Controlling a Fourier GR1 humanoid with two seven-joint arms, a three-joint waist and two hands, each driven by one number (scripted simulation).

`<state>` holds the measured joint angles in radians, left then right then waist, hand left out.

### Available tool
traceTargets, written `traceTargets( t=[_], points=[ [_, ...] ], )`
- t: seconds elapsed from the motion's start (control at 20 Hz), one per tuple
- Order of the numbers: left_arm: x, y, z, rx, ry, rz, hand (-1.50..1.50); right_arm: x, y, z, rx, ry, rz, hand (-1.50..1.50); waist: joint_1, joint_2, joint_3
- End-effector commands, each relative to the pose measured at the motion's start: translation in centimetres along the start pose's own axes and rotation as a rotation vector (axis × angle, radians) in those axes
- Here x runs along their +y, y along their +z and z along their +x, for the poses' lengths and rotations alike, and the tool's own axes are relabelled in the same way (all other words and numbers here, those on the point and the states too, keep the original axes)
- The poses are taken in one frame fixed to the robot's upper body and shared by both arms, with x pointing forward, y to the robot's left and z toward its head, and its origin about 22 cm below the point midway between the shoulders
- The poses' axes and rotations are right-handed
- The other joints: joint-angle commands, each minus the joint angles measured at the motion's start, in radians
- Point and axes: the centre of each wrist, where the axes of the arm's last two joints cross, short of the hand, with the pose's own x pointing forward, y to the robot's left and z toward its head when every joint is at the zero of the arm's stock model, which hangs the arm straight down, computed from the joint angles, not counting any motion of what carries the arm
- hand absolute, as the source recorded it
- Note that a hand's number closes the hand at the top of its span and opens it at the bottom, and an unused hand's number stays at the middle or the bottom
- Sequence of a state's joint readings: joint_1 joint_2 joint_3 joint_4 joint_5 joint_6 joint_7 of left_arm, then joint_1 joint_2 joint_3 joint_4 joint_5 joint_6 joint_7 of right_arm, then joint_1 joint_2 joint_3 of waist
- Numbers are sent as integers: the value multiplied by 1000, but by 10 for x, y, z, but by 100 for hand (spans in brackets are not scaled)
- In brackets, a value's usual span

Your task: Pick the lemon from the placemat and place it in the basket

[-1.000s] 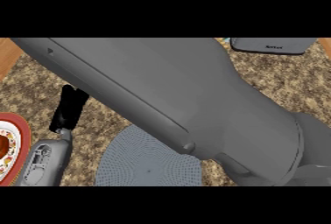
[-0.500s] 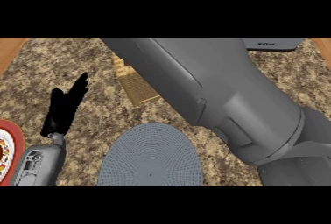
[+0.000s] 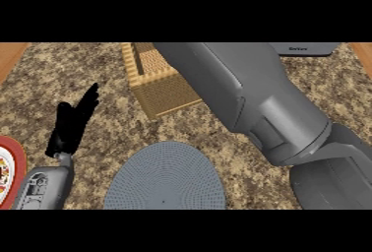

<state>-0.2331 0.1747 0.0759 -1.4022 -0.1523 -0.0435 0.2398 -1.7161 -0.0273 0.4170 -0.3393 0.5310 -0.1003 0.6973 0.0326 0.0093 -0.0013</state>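
Observation:
A round grey placemat (image 3: 166,178) lies on the granite counter at the lower middle, with nothing on its visible surface. No lemon shows anywhere. The woven tan basket (image 3: 161,84) stands at the upper middle, its right side hidden behind my right forearm (image 3: 247,103). That forearm runs from the lower right up to the top edge above the basket, and the right hand itself is out of sight. My left hand (image 3: 73,124) rests open at the left, fingers straight and pointing up, holding nothing.
A red-rimmed plate (image 3: 9,170) pokes in at the left edge beside my left forearm. A grey appliance (image 3: 306,48) sits at the top right. Wooden counter borders show in both upper corners.
My right forearm has swung rightward and farther up the view, uncovering the basket and more of the placemat. The left wrist now shows slightly lower and further left.

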Motion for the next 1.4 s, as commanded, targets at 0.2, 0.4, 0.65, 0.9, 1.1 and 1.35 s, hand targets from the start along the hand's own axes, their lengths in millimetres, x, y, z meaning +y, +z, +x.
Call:
traceTargets(
  t=[0.2,0.4,0.65,0.9,1.1,1.35],
  points=[
    [1,0,0,-9,2,-25,0,44,-8,-31,99,-144,112,150,8,0,0],
    [2,-15,12,-9,0,-20,0,37,-11,-31,105,-258,103,-150,10,6,-1],
    [15,8,-9,5,-3,1,0,61,-13,-54,61,-339,32,-150,-3,-4,1],
    [-12,-5,14,-7,10,1,0,50,-17,-57,66,-464,-171,-150,-2,0,1],
    [-8,1,0,7,17,5,0,40,-28,-89,140,-540,-314,-150,-19,-5,1],
    [3,-3,0,33,11,46,0,21,-37,-126,273,-611,-304,-150,-51,-15,2]
  ],
)
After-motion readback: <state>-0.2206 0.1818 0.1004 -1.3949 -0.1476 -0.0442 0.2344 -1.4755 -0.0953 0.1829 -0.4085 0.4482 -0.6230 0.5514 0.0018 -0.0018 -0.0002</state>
